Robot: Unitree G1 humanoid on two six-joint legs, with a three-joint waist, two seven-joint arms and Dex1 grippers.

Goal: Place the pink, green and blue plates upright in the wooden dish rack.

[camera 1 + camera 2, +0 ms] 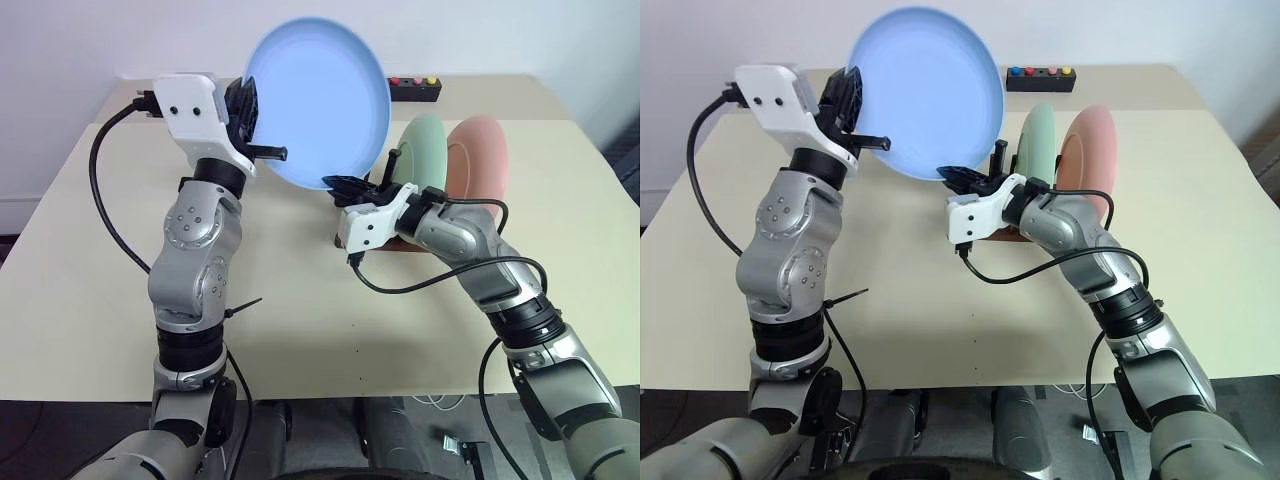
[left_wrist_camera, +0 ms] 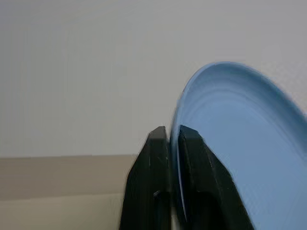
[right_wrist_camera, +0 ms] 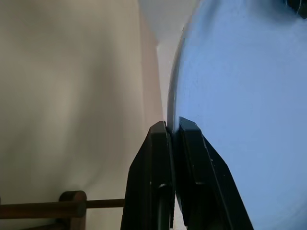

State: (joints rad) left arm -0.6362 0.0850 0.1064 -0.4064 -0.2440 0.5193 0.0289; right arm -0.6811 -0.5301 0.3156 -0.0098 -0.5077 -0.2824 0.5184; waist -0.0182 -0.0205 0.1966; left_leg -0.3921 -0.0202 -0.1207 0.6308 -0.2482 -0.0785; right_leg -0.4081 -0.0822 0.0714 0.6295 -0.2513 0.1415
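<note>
so two of the three are sorted: the green plate (image 1: 424, 150) and the pink plate (image 1: 482, 158) are both standing on edge in the wooden dish rack (image 3: 57, 206), side by side at the right of the table (image 1: 90, 210), green on the robot's near-left side of pink. only bits of the rack show from the head views, the right arm covers most of it.

what's left is the blue plate (image 1: 318, 100). it's up in the air above the table, just left of the green one, held almost vertical with its face turned toward the camera and tipped a bit. a round plate has no real long axis, but its flat plane runs roughly left-right here, not yet lined up with the other two.

left gripper (image 1: 250, 108) has its fingers on the plate's left rim, rim between them, though how firmly i can't tell. right gripper (image 1: 345, 186) is clamped tight on the bottom rim. looks to me like a handover, then the slotting-in.
</note>
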